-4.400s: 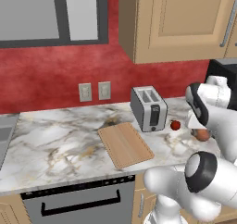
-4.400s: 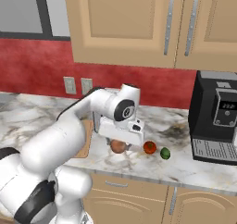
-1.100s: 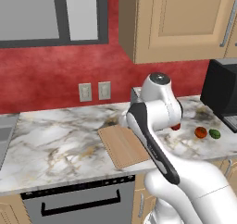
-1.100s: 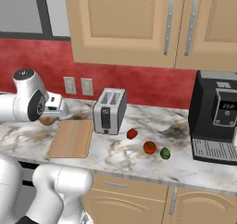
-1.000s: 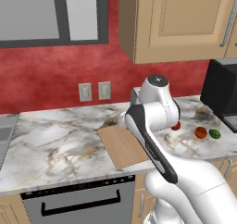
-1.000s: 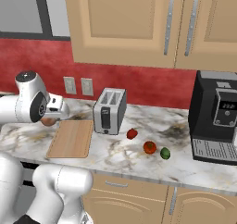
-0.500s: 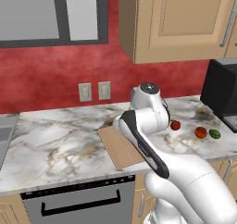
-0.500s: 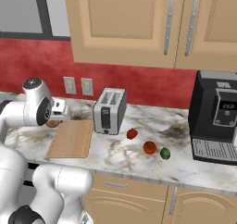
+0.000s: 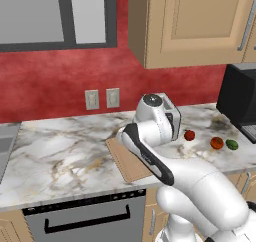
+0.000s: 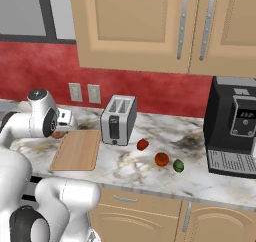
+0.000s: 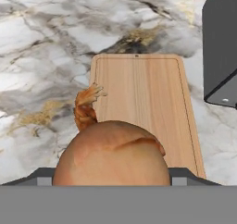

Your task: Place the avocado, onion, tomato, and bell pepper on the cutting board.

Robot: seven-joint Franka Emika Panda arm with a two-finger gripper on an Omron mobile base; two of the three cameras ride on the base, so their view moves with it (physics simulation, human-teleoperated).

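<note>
here the gripper pinches the onion above the cutting board, held high so it can be lowered onto the wood.

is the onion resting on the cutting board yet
Apart. In the right base view the onion hangs in the gripper above the left side of the cutting board, with bare board beside it.

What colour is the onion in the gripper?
Pale tan-peach with a brownish tuft, clearest in the hand view: onion.
</note>
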